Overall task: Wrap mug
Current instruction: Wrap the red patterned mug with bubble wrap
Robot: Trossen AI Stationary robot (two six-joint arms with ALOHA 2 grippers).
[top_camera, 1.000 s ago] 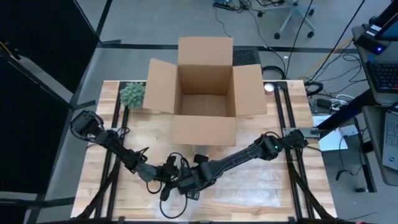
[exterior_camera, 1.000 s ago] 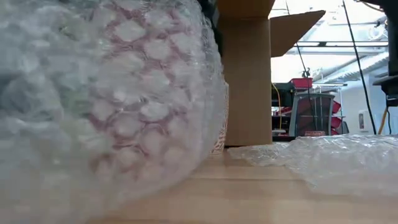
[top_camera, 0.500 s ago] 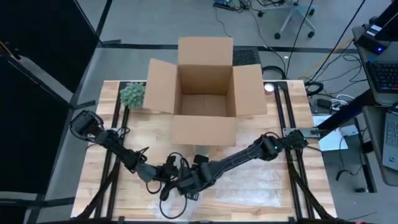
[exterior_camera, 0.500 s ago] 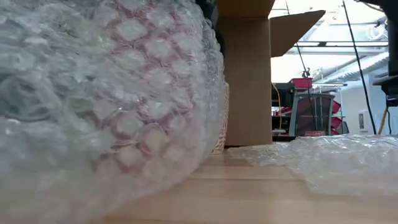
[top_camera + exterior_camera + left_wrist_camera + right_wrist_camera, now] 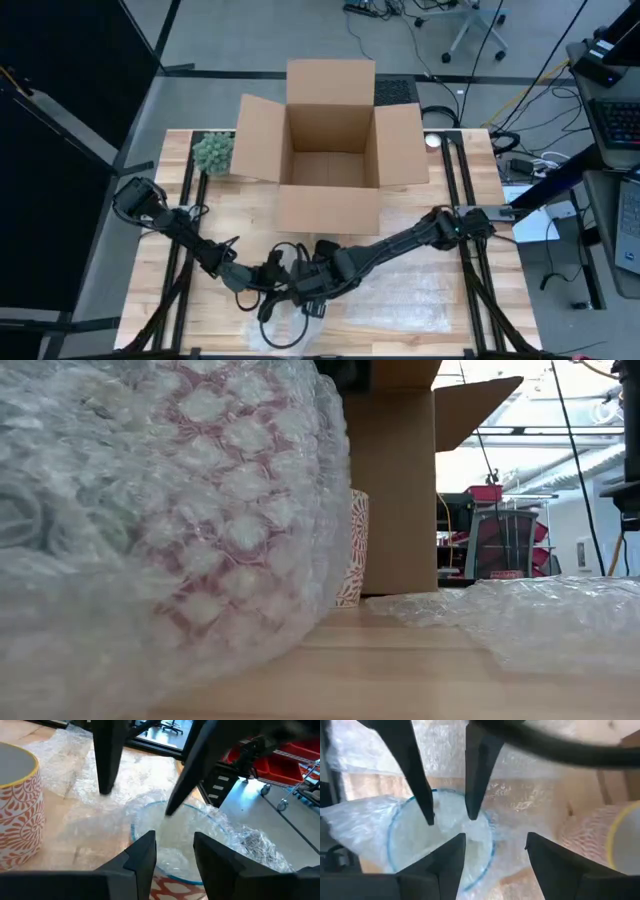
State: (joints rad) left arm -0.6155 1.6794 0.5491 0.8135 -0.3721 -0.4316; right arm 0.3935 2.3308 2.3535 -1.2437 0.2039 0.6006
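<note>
Both grippers, left gripper and right gripper, spread over the bubble wrap near the table's front edge; slippery, soft — pinch its loose edge, mug is fragile

No readable text, labels or numbers.

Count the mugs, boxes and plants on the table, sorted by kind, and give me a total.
Mugs: 2, a yellow-rimmed mug and a blue-rimmed mug in bubble wrap
Cardboard box: 1
Green plant: 1
Total: 4
</note>
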